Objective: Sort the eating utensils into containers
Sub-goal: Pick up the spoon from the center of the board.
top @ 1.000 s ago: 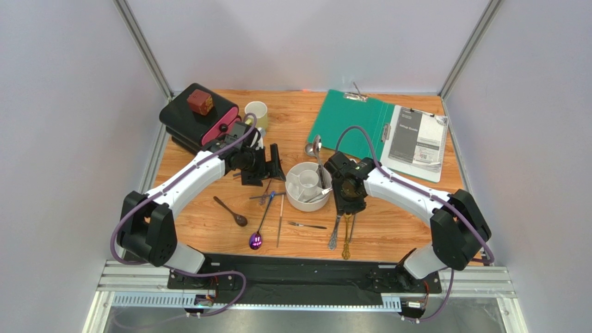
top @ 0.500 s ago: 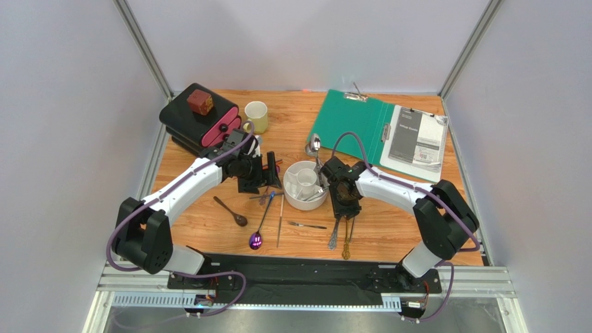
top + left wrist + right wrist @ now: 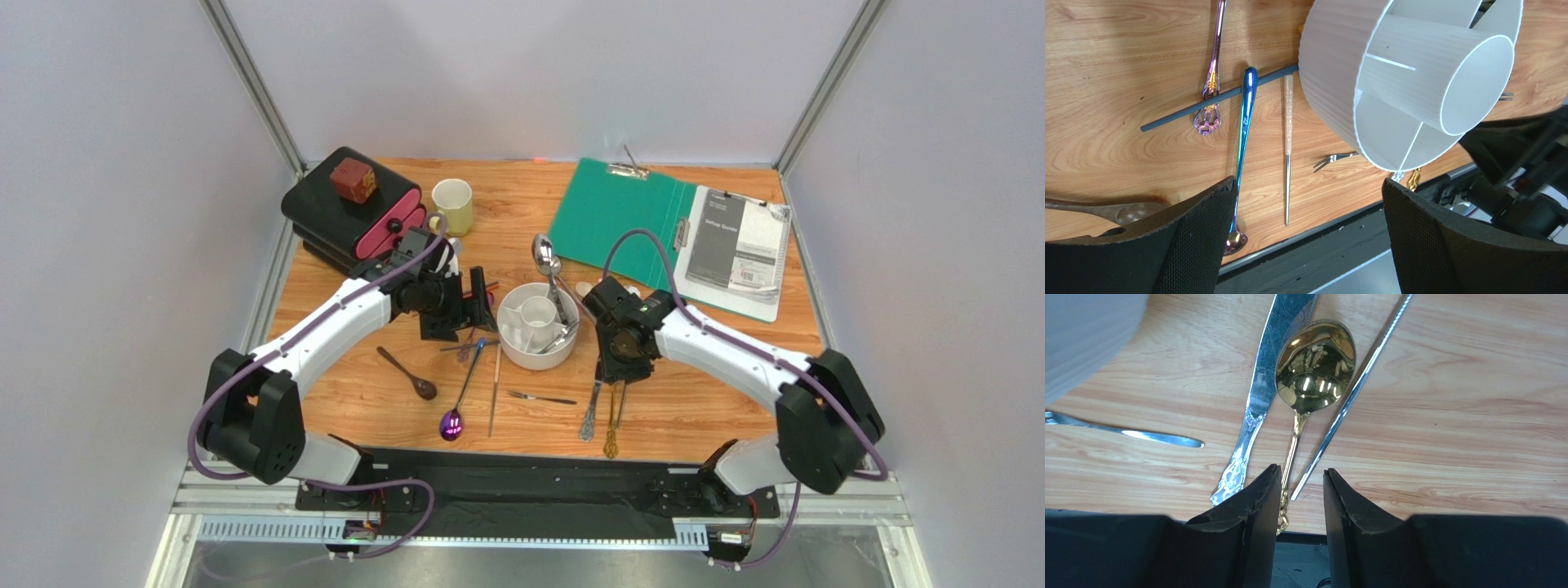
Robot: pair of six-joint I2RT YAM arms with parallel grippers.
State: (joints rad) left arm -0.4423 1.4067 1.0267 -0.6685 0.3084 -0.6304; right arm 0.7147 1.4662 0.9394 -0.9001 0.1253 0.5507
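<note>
The white partitioned holder (image 3: 537,328) (image 3: 1339,73) stands mid-table. A silver spoon (image 3: 547,260) leans in it, bowl up. My left gripper (image 3: 466,311) (image 3: 1309,202) hangs open just left of the holder, holding nothing. Below it lie two iridescent spoons (image 3: 1242,135), a dark chopstick (image 3: 1186,112) and a brown spoon (image 3: 407,374). My right gripper (image 3: 617,365) (image 3: 1301,490) is right of the holder, its jaws a narrow gap apart and empty. Under it lie a silver knife (image 3: 1260,398), a gold spoon (image 3: 1315,361) and a silver chopstick (image 3: 1352,392).
A small silver fork (image 3: 542,398) (image 3: 1125,433) lies in front of the holder. A pale yellow mug (image 3: 453,205) and a black-and-pink box (image 3: 356,223) stand at the back left. A green clipboard (image 3: 620,211) with a booklet (image 3: 734,251) lies at the back right.
My right gripper has shifted slightly to the right; the silver spoon still leans in the holder. My left gripper shifted slightly toward me.
</note>
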